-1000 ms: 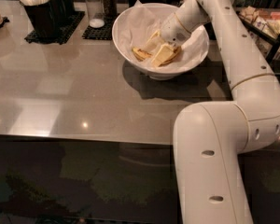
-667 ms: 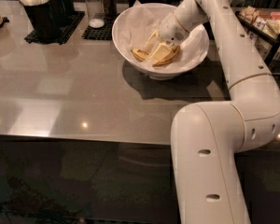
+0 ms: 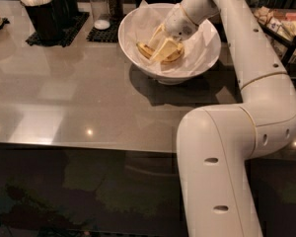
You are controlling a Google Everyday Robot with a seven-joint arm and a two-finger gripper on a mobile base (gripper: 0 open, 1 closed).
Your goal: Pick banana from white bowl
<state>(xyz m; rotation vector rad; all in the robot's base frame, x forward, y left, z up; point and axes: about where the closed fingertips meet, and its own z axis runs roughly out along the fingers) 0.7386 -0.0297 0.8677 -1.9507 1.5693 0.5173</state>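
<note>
Down in the white bowl [image 3: 129, 46], the gripper [image 3: 166, 50] sits over the soft, light banana's [image 3: 144, 49] middle, a sound hold; it's just closed.

tool [image 3: 165, 49] | shifted slightly left | in white bowl [image 3: 205, 63], at banana [image 3: 144, 49]

Dim light, glare-spotted table [image 3: 64, 93], gripper [image 3: 166, 50] in white bowl [image 3: 203, 62]
</note>
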